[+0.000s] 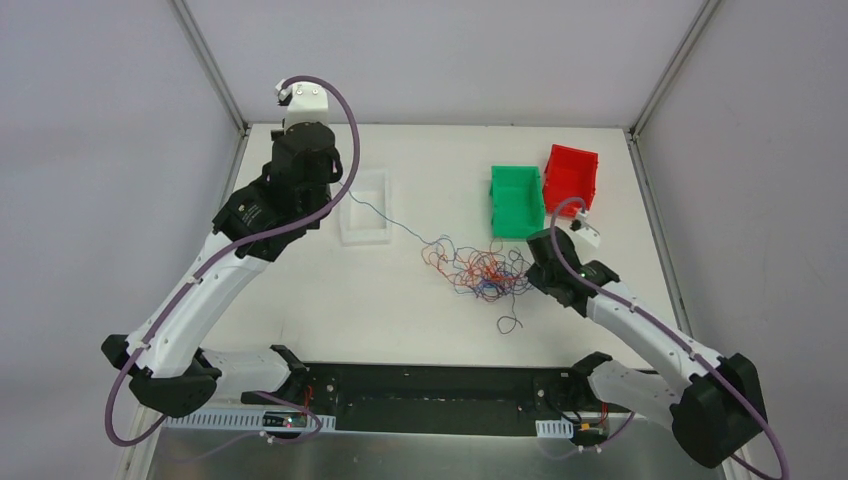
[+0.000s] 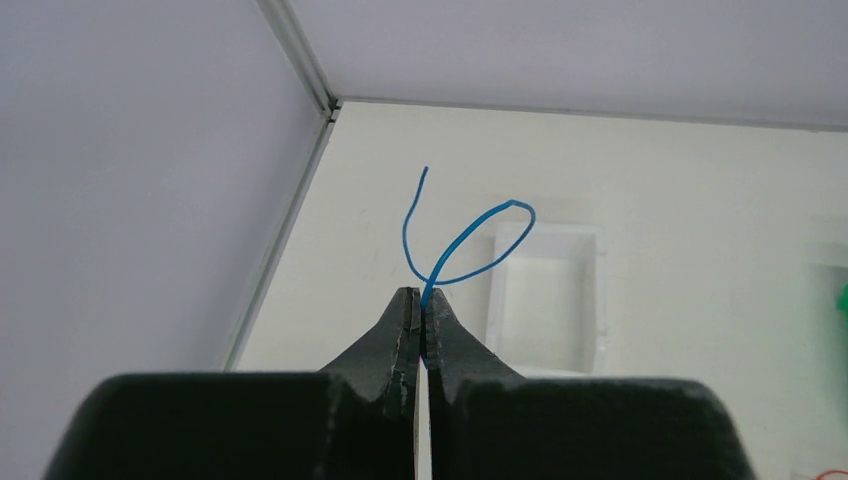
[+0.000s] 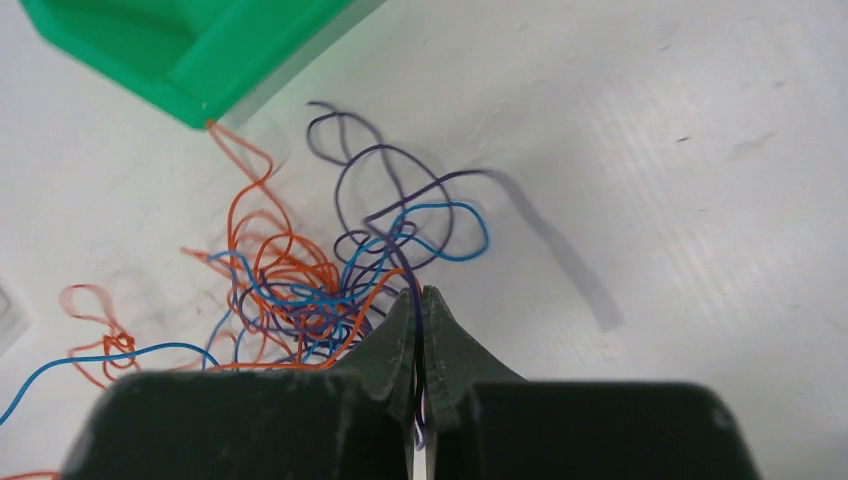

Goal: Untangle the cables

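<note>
the cables (image 1: 480,272) are seen as a loose tangle of red, blue and dark strands near the middle of the table (image 1: 420,330), somewhat toward its right edge and just on the near side of a green bin (image 1: 517,200). a single dark strand is curled apart from the heap, toward the near edge. a red bin (image 1: 570,178) is set beside the green one, closer to the far right corner. a clear tray (image 1: 365,210) is placed toward the far left corner.

the left gripper (image 2: 421,310) is raised above the table near the clear tray, and its fingers are pressed fully together on a blue cable (image 2: 512,204). beyond the fingertips the free end of that cable is curled into one open loop with a short tail pointing up. in the top view the same blue cable is drawn out in a thin line from the left arm across the tray's near right corner to the left side of the tangle.

the right gripper (image 3: 420,310) is lowered to the right side of the tangle, close to the table. its fingers are closed with no visible gap at the tips, and a purple cable (image 3: 384,150) is seen running down between them, so it is pinched there. red and blue strands are bunched just left of the fingertips, one orange-red strand reaching the corner of the green bin.
</note>
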You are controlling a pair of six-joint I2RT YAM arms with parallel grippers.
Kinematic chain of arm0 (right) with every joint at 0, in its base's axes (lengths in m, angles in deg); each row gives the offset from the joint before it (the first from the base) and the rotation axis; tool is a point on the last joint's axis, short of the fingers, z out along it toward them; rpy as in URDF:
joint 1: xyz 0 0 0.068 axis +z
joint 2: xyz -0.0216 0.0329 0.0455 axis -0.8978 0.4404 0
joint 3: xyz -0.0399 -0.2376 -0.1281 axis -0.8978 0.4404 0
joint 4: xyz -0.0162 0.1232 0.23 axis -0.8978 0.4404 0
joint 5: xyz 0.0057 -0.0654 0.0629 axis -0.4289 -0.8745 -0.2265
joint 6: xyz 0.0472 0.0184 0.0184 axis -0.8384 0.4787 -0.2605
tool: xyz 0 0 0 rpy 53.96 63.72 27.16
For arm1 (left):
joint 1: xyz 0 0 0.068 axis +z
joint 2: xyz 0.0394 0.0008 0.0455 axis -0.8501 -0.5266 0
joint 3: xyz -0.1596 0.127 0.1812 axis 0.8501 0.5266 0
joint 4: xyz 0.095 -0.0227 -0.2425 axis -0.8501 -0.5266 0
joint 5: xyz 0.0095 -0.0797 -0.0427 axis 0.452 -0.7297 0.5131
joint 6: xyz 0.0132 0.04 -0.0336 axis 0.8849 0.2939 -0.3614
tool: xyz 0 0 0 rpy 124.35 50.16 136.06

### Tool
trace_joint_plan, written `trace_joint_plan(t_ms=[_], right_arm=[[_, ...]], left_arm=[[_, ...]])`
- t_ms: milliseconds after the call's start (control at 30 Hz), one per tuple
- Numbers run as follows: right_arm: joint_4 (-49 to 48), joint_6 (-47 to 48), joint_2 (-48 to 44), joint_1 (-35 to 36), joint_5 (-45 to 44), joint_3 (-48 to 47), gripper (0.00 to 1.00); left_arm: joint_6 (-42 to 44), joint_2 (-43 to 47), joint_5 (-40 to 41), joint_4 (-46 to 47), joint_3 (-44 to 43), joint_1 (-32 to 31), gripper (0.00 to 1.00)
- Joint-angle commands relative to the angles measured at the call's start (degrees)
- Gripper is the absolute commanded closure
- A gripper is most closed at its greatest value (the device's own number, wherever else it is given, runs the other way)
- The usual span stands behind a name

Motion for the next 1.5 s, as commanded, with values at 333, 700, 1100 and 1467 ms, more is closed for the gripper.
trace_joint_plan(t_ms=[333, 700, 1100, 1467], right_arm=[[1.4, 12.3, -9.0, -6.8, 15.3, -2.3, 0.52], [-2.5, 20.6, -0.9, 4.1, 22.3, -8.3, 0.14], [2.6, 24.9, 22.4, 16.5, 9.6, -21.8, 0.11], [1.0, 23.7, 35.3, 18.8, 9.6, -26.6, 0.13]], left_arm=[[-4.9, 6.9, -5.9, -0.2, 6.7, 1.2, 1.0], [-15.6, 9.8, -17.2, -0.8, 18.0, 1.2, 1.0], [-9.6, 12.3, -6.8, -2.3, 13.5, 1.2, 1.0], [-7.6, 14.4, -4.9, -2.5, 13.2, 1.2, 1.0]])
